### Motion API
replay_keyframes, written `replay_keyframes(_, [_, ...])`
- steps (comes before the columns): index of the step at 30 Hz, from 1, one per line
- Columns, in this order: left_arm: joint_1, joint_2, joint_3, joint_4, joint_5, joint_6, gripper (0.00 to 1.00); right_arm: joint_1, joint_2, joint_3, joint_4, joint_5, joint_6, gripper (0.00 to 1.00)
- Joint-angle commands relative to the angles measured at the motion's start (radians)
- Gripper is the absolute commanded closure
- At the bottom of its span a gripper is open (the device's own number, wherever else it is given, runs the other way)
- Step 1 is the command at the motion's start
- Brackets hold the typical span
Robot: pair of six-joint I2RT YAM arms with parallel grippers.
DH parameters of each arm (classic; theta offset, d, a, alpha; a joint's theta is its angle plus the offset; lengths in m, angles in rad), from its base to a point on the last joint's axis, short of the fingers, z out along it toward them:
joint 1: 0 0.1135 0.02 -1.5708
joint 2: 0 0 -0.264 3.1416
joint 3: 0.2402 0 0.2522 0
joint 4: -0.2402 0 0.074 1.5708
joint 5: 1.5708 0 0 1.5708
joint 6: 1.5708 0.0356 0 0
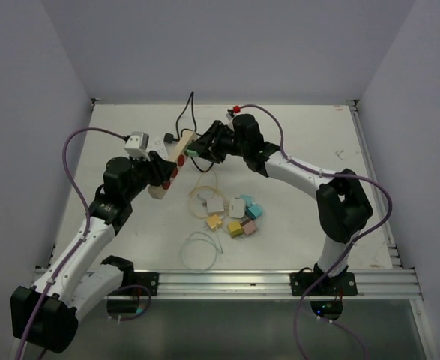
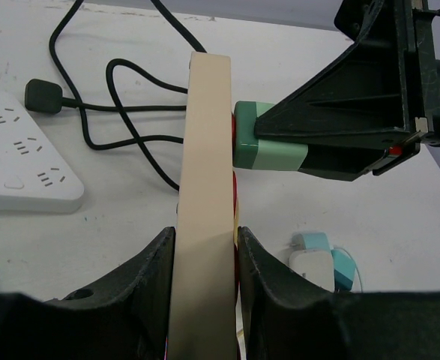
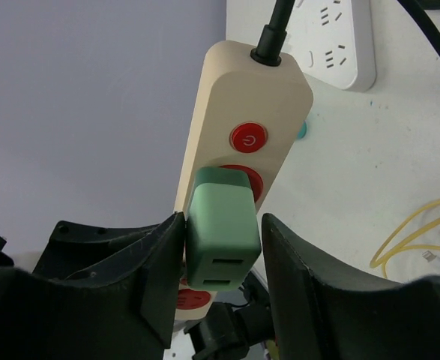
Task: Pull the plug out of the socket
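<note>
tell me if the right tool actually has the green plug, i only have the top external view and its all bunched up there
Observer: Yes. The right wrist view shows the green charger plug pinched between both fingers of the right tool.
Operator: is it out of the socket yet
Observer: No. In the left wrist view its base sits flush against the beige power strip.
Operator: and does the left tool have the strip
Observer: Yes. The left tool is closed on it, one finger on the socket face and one on the back, at the end away from the cord.
</note>
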Motion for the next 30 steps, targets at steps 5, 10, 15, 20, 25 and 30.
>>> replay_keyframes(5, [-0.008, -0.021, -0.01, 0.149, 0.028, 0.008, 1.0, 0.017, 0.014, 0.056, 0.044, 0.003, 0.014, 0.85])
replay_keyframes(10, [-0.008, -0.004, 0.012, 0.098, 0.038, 0.072, 0.73, 0.017, -0.012, 0.056, 0.02, 0.0, -0.015, 1.0])
replay_keyframes(15, [-0.008, 0.003, 0.016, 0.064, 0.031, 0.101, 0.43, 0.019, -0.042, 0.07, -0.02, -0.003, -0.08, 1.0])
replay_keyframes(20, [-0.008, 0.023, 0.039, 0.038, 0.034, 0.126, 0.19, 0.025, -0.058, 0.096, -0.068, -0.005, -0.172, 1.0])
replay_keyframes(25, [-0.008, 0.095, 0.067, 0.011, 0.127, 0.151, 0.09, 0.042, -0.066, 0.136, -0.103, -0.02, -0.27, 1.0])
replay_keyframes(30, [-0.008, 0.16, 0.096, -0.034, 0.181, 0.16, 0.14, 0.059, -0.075, 0.177, -0.15, -0.017, -0.36, 1.0])
